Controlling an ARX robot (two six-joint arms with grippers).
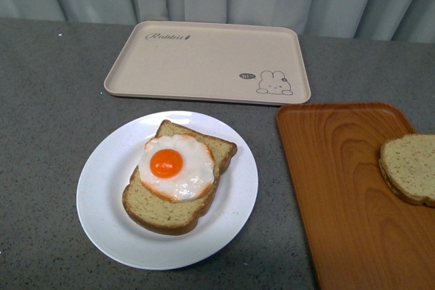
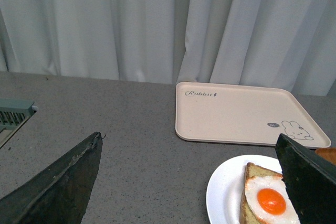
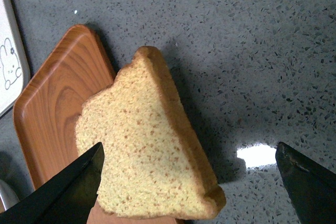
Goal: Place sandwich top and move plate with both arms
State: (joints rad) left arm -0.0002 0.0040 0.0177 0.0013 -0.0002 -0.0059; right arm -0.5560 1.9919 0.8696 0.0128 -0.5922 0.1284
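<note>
Grey counter. Top (image 1: pixel 410 168) middle right, on orange tray (image 1: pixel 340 188); my right gripper (image 3: pixel 189 145) wide to straddle it, left gripper (image 2: pixel 188 136) wide, empty.

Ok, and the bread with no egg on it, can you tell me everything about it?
The plain bread slice is tan with brown speckles and a darker brown crust. One end is domed, the other square-cornered. It looks soft and whole, with nothing on top. It lies on the orange wood-grain tray, and in the right wrist view one side seems to stick out past the tray's rim over the grey counter. The right gripper hangs open over it, fingers wide apart.
</note>
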